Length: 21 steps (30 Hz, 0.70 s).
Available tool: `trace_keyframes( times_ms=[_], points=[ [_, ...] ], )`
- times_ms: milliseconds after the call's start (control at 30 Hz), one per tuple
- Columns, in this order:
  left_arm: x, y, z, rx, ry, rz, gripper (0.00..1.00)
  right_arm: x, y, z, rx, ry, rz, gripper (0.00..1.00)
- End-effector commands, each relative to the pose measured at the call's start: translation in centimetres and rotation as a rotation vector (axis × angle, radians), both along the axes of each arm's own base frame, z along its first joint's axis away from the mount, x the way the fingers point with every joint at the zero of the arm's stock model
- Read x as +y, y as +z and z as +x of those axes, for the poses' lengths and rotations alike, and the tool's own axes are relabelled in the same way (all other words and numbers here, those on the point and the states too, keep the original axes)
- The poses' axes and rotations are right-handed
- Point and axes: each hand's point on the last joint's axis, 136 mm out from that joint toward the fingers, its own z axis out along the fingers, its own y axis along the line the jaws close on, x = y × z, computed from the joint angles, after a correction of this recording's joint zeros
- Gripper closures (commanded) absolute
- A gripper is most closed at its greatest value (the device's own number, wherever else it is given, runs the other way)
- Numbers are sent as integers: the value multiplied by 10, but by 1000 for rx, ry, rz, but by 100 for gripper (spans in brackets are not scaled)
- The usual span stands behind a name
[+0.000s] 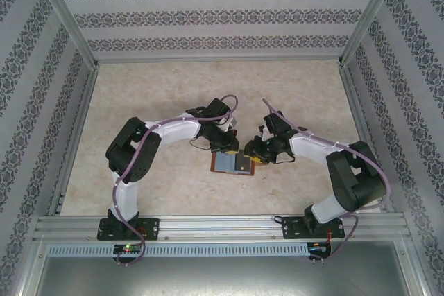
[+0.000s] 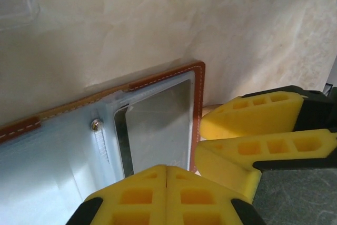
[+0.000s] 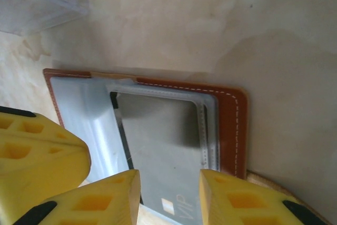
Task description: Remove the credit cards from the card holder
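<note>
- We find the card holder (image 1: pixel 234 164) lying open and flat on the counter (image 1: pixel 173 95) between the two arms. Its grey-blue pockets face up inside the reddish-brown leather border.
- The left arm's fingers (image 2: pixel 137 198) are closed tight together over the edge of the window pocket. We judge that they are still moving above the holder, not yet pinning it down or gripping anything.
- The right arm's fingers (image 3: pixel 110 201) stand partly apart. Between them lies the end of a credit card (image 3: pixel 158 140) — the pale grey one marked "VIP" — which sits in the window pocket.
- We cannot tell whether those fingers touch the card, and we see no hold on it.
- As we read it, the step in hand is the approach for a pull, with the card not yet drawn out.
- The next move calls for closing on the card's thin end and sliding it flat and straight out of the pocket with the holder pinned — lifting too early could drag the whole holder along.
</note>
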Motion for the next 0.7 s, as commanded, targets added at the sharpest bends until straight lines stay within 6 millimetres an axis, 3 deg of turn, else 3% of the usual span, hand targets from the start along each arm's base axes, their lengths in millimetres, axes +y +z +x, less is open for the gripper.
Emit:
trace_keyframes(
  times_ms=[0,367,667],
  points=[
    [-9,-1,-6,41,-10,-9,99,-4,-8,-2,4,13,-22,64],
    [2,-21,-18,85,-21,81,100,3,-5,4,-16,27,12,62],
    [3,-26,-20,95,-26,97,100,10,-1,7,-26,34,29,61]
  ],
)
